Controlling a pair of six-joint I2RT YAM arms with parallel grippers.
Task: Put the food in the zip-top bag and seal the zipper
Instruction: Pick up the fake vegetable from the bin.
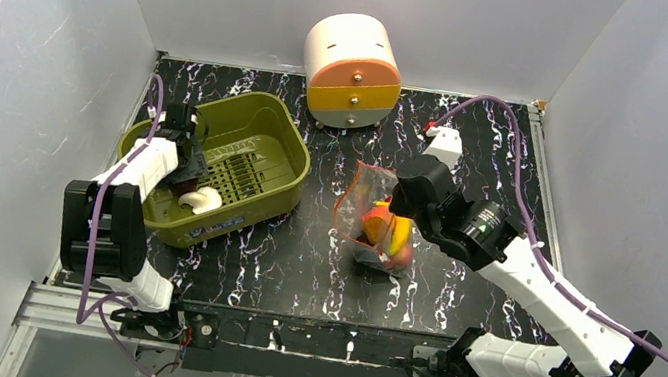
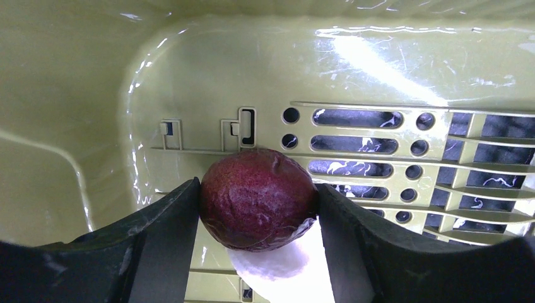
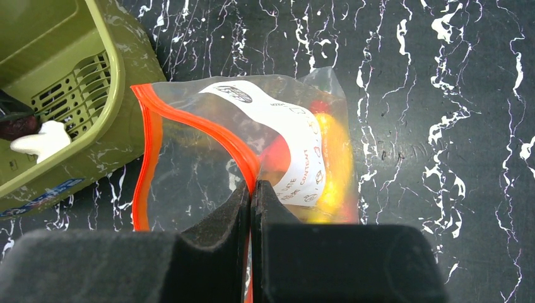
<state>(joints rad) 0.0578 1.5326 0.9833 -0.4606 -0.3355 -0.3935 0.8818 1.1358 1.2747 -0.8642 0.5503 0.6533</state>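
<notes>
Inside the olive basket [image 2: 189, 69], my left gripper [image 2: 257, 189] is shut on a dark purple ball [image 2: 258, 199] of the food; both black fingers [image 2: 170, 221] press its sides. A white piece [image 2: 284, 262] lies under it. The zip-top bag [image 1: 370, 204] stands at the table's middle, its mouth open. Yellow and red food [image 1: 389, 235] sits inside it, showing through the clear plastic [image 3: 331, 158]. My right gripper [image 3: 251, 188] is shut on the bag's red-orange zipper [image 3: 189, 123], at the right edge of the mouth.
The basket [image 1: 291, 146] sits at the left, close to the bag, and the white piece [image 1: 202, 199] lies in its near half. A white and orange drawer unit [image 1: 352, 70] stands at the back wall. A small white block [image 1: 445, 145] lies behind the right arm.
</notes>
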